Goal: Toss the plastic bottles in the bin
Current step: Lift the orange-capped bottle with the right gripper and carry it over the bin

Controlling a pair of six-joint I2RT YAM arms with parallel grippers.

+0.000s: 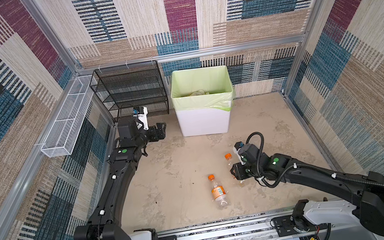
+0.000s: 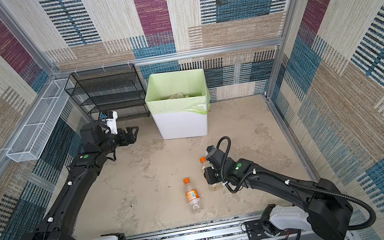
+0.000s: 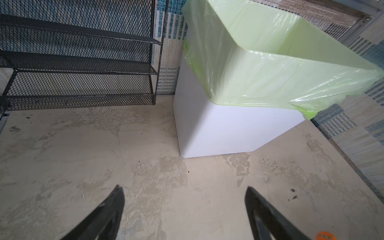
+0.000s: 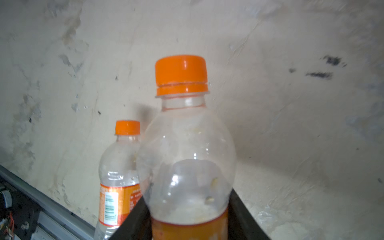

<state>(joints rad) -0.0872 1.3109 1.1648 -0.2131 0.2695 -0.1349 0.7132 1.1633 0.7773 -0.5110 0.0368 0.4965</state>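
Bin: far centre against the back wall, green liner open.
Left gripper: just left of the bin, jaws wide apart, empty.
Right gripper: near right, clamped on the body of one bottle.
Other bottle: lying near centre, just left of the gripped one.
Risk: thin, slick plastic could buckle or slip on the lift, so the bottle falls short of the bin.

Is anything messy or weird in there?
A loose bolt lies on the floor near the black mesh rack, attached to nothing. The floor is stained. The bin has its green bag sagging at one corner.
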